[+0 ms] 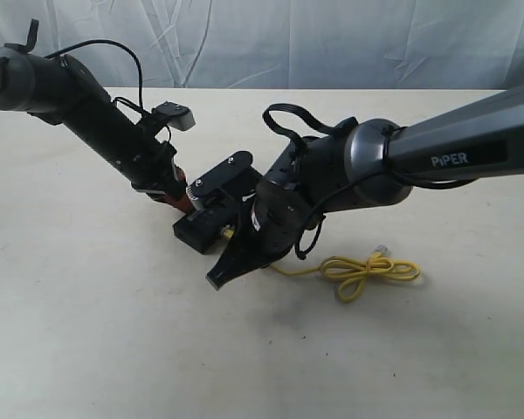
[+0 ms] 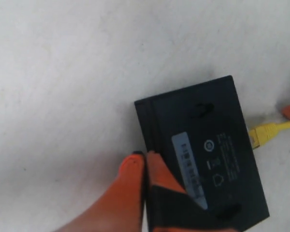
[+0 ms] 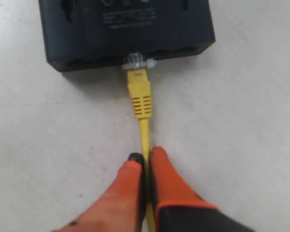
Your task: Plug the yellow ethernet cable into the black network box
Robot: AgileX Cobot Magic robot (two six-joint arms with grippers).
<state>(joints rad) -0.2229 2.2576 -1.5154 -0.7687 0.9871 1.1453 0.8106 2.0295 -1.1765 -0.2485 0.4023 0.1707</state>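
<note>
The black network box [image 1: 196, 234] lies flat on the table, its pale label strip [image 2: 188, 166] facing up. My left gripper [image 2: 146, 155] is shut, its orange fingertips resting on the box's edge opposite the ports. The yellow ethernet cable [image 3: 141, 96] runs straight to the box [image 3: 125, 29], and its clear plug [image 3: 135, 63] sits in the mouth of a port. My right gripper [image 3: 146, 157] is shut on the cord a short way behind the yellow boot. The bundled loops [image 1: 367, 275] lie on the table under the right arm.
The pale tabletop [image 1: 87, 332] stretches all around the box. A wrinkled white cloth backdrop [image 1: 332, 35] hangs behind the table's far edge. Both arms lean in low over the middle, the right arm [image 1: 454, 144] above the cable loops.
</note>
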